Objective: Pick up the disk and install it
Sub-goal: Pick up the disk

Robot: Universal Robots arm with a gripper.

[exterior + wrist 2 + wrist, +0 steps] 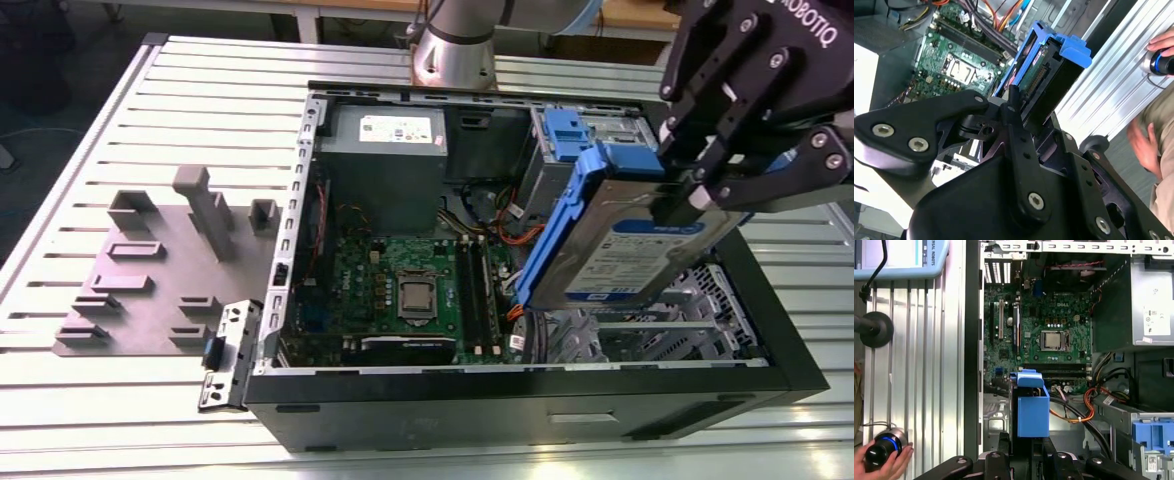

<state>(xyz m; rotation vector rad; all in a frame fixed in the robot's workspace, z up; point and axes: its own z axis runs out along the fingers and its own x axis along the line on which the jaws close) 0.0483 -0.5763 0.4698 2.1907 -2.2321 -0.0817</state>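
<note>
Firmly within the claw point(689, 193), the disk point(625, 262), above the open case point(534, 388).

Blue-railed disk point(1043, 79) in the grip of the black tool point(1030, 107), green motherboard point(956, 65) beyond.

The computer case point(534, 385) sits on the bench point(134, 420), with a fixture plate point(147, 270) beside it on the exterior view's left. The disk point(627, 250), clamped in the hand point(694, 195), hangs tilted over the case, to the exterior view's right of the circuit board point(414, 290) inside.
</note>
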